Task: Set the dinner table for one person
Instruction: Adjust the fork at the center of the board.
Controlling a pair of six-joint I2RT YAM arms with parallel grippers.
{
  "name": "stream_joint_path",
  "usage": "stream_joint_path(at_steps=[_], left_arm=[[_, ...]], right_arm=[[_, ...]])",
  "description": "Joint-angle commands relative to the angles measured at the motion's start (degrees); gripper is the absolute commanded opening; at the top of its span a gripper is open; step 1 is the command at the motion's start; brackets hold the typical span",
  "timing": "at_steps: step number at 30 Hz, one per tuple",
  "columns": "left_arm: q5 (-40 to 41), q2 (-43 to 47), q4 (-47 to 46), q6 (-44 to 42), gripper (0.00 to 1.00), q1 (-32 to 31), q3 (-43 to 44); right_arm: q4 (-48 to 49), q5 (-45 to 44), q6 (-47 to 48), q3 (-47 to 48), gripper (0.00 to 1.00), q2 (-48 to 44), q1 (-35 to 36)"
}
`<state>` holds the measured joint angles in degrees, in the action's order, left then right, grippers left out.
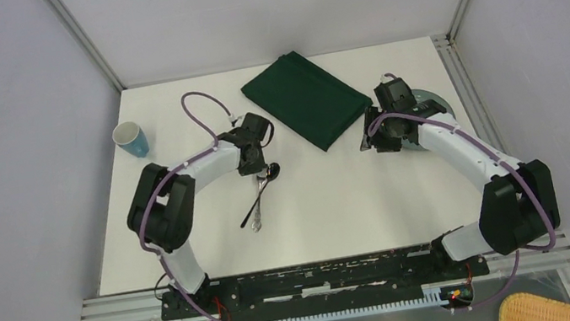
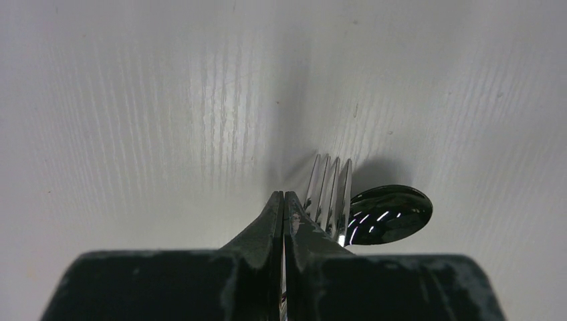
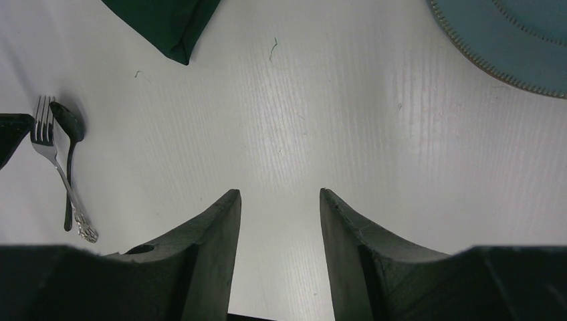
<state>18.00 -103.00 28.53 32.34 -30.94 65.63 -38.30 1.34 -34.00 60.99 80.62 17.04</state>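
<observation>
nothing looks set yet: plate [image 3: 508,40], cloth [image 1: 305,98], cup [image 1: 131,138], fork [image 2: 327,194] and spoon [image 2: 390,214] lie spread over the bench [image 1: 339,203]; left end effector [image 2: 284,207] pinched together, right end effector [image 3: 279,207] apart.

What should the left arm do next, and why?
Probably open the left gripper and shift it sideways over the fork. Its jaws are pressed together on nothing. The fork tines sit just beside them, next to the spoon, and both lie flat on the dinner table.
</observation>
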Motion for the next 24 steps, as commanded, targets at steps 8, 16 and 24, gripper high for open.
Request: stream_joint_path(at_steps=[8,16,24], left_arm=[[-1.8,-3.5,-3.0,-0.4,0.04,-0.4,3.3],[-3.3,-1.8,-1.8,-0.4,0.02,-3.6,3.9],[-4.5,1.7,0.2,2.4,0.02,-9.6,2.6]], right_arm=[[0.7,-1.0,1.1,0.3,0.53,-0.9,0.2],[1.7,-1.0,1.0,0.1,0.53,0.4,0.2],[1.9,-0.9,1.1,0.8,0.53,1.2,0.1]])
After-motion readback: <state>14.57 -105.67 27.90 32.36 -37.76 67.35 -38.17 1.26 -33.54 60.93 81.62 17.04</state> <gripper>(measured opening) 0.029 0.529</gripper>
